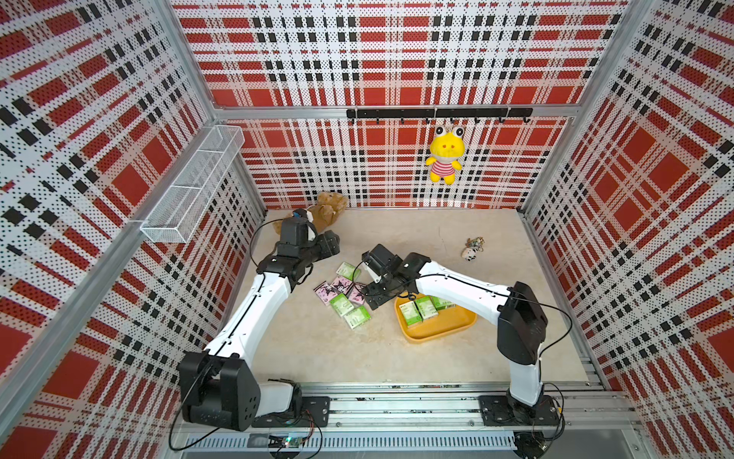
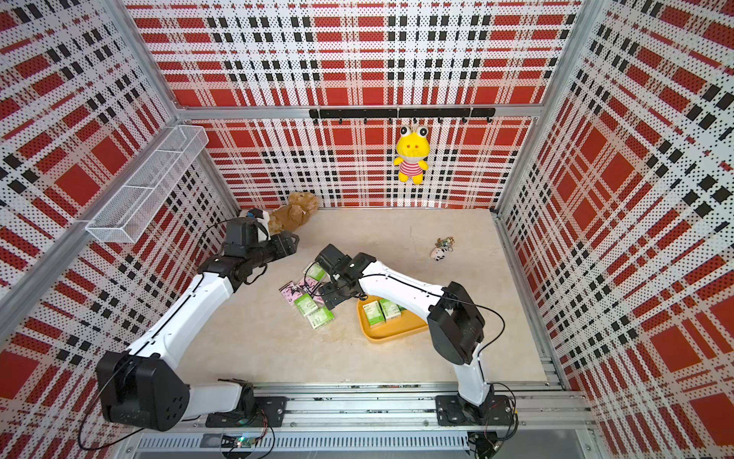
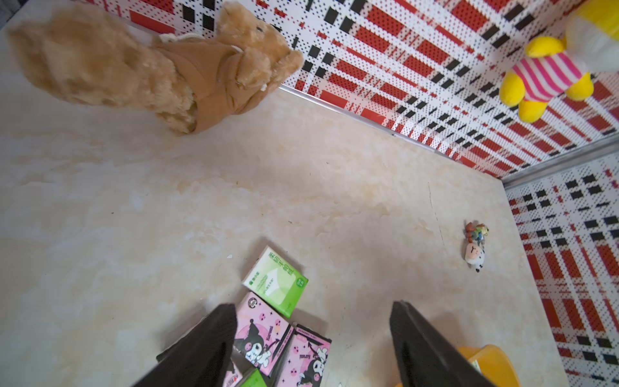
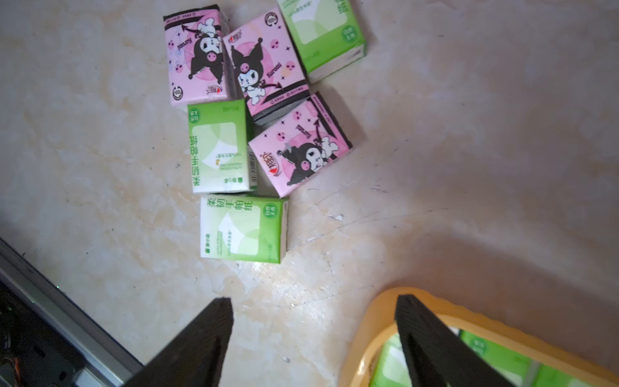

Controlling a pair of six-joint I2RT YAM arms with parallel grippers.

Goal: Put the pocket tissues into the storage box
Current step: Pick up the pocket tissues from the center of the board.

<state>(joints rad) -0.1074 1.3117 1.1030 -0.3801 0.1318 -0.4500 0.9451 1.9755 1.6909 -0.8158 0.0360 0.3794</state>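
Several pocket tissues (image 1: 344,295) lie in a loose pile on the table, pink packs (image 4: 264,63) and green ones (image 4: 244,228) mixed. The yellow-orange storage box (image 1: 437,336) sits just right of the pile, with green packs (image 1: 421,310) lying in it. My right gripper (image 1: 373,299) hangs open and empty over the box's rim (image 4: 375,321) on the pile side. Farther back and left of the pile, my left gripper (image 1: 329,244) is open and empty above the table. The left wrist view has a green pack (image 3: 276,281) and pink packs (image 3: 261,331) below the left gripper (image 3: 311,321).
A brown plush bear (image 1: 325,210) lies at the back left, behind my left arm. A small keychain toy (image 1: 470,252) rests at the back right. A yellow frog plush (image 1: 445,155) hangs from the hook rail. A white wire basket (image 1: 194,183) is fixed on the left wall.
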